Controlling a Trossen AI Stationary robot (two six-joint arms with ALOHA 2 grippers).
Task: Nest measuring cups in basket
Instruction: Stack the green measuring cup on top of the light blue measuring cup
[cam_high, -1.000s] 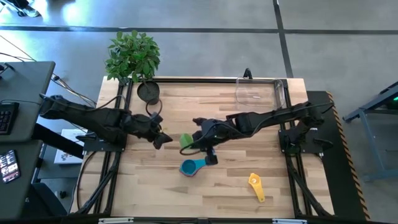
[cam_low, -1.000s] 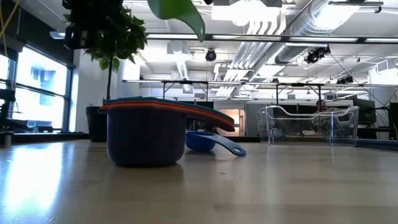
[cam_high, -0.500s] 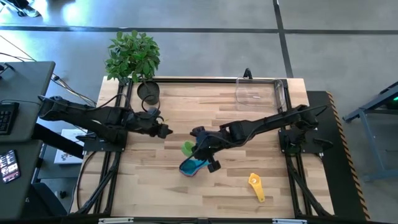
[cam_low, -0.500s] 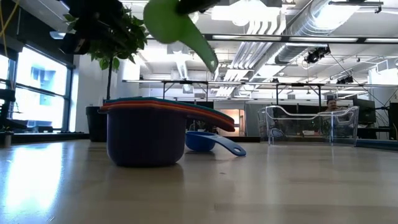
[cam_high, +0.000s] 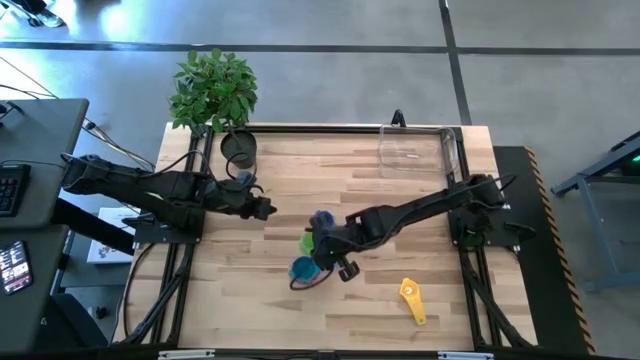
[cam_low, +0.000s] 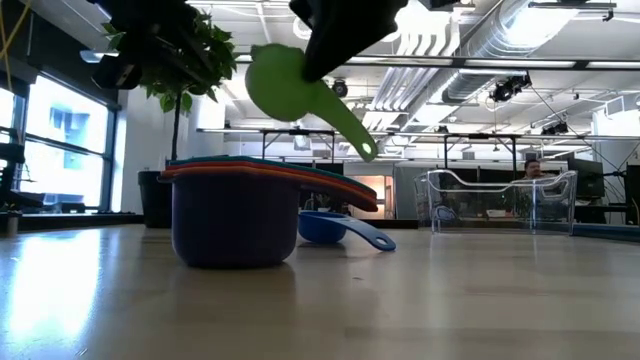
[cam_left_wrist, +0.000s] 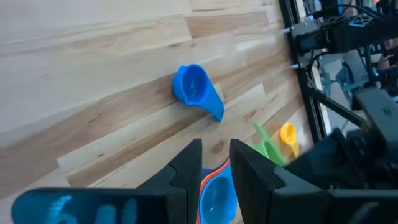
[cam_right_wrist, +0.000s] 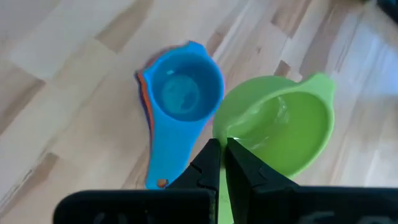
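Green cup (cam_right_wrist: 283, 124) pinched in right gripper (cam_right_wrist: 222, 146), seemingly airborne.

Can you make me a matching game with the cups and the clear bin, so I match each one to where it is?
Things:
1. green cup
2. yellow cup
3. small blue cup
4. clear bin

Places:
A. lying alone on the table
B. held up in the air by the right gripper
C. at the table's far edge
D. lying alone near the table's front right

Pairs: 1-B, 2-D, 3-A, 4-C
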